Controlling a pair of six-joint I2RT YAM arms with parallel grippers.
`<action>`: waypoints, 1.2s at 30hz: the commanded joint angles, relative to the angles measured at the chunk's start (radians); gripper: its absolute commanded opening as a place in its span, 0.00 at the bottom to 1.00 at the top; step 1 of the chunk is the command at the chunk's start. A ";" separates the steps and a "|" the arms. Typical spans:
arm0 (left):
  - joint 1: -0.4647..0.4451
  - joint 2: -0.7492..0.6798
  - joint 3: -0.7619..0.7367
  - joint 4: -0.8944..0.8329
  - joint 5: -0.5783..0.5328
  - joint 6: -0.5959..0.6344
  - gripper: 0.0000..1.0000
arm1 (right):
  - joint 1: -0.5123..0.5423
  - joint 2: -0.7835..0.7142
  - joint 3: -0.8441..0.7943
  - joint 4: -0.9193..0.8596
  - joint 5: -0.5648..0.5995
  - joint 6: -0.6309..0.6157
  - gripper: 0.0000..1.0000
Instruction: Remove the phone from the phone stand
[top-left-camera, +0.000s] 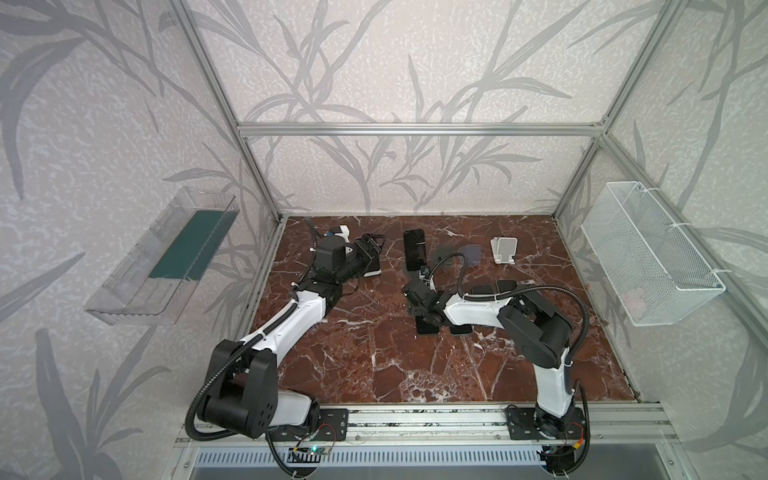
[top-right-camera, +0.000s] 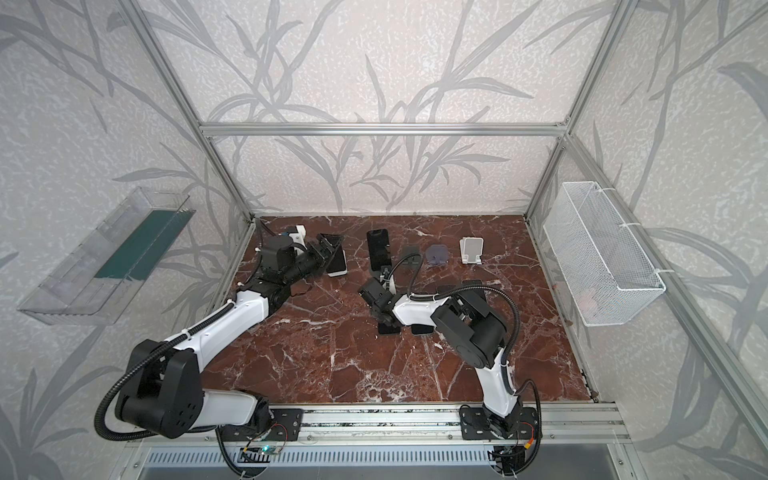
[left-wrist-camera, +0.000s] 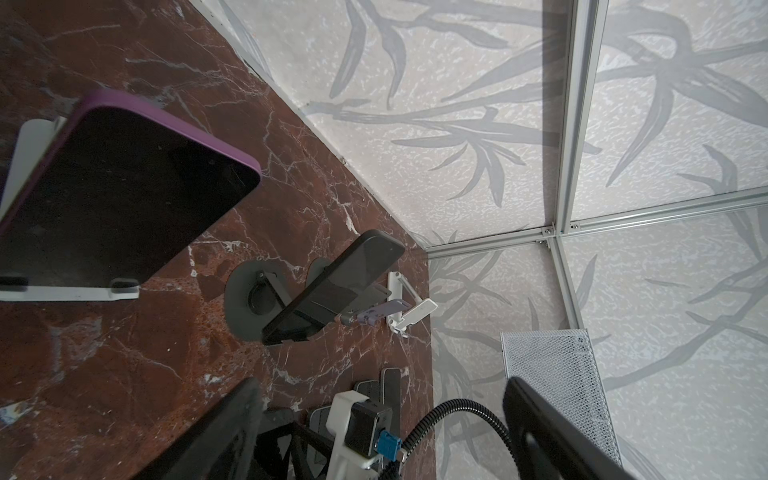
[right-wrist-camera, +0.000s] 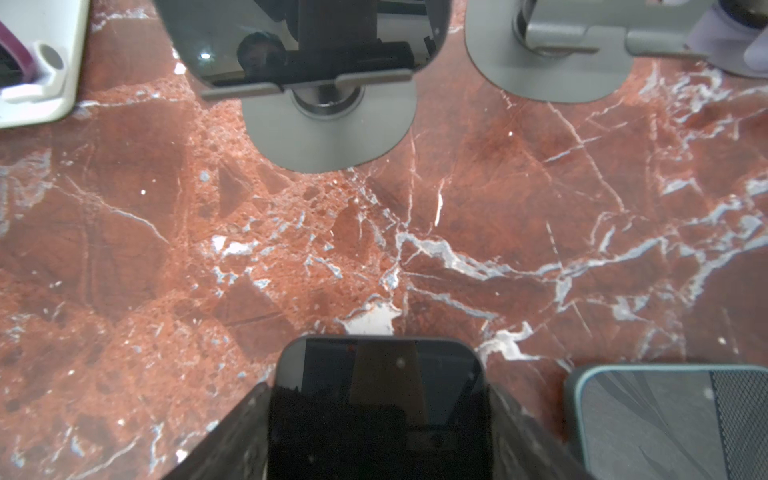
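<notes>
A: Where does the arm have room to move?
B: The front half of the table (top-left-camera: 374, 365) is open marble, and the things crowd toward the back. The left arm reaches into the back-left corner, close to the frame post (top-left-camera: 270, 199).
A: And the phone?
B: A purple-cased phone (left-wrist-camera: 124, 195), its screen dark, leans tilted in a white stand (left-wrist-camera: 79, 294) there. The left pincer (top-left-camera: 373, 246) is near it, spread wide and holding nothing.
A: The right arm?
B: It is bent low at mid-table. The right pincer (right-wrist-camera: 378, 395) has its fingers (right-wrist-camera: 241, 432) on either side of a black phone (right-wrist-camera: 374, 374) that lies flat. Whether it grips cannot be told. Behind it, another black phone (top-left-camera: 414, 249) leans in a grey stand (right-wrist-camera: 328, 133).
</notes>
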 joint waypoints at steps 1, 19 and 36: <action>-0.004 -0.011 0.035 0.002 0.007 0.004 0.91 | 0.003 -0.005 -0.062 -0.151 -0.028 0.027 0.77; -0.004 -0.085 0.048 -0.053 -0.053 0.094 0.91 | 0.015 -0.284 0.032 -0.260 -0.020 -0.242 0.94; -0.136 -0.026 0.101 -0.194 -0.169 0.292 0.92 | -0.002 -0.940 -0.484 0.273 -0.025 -0.523 0.95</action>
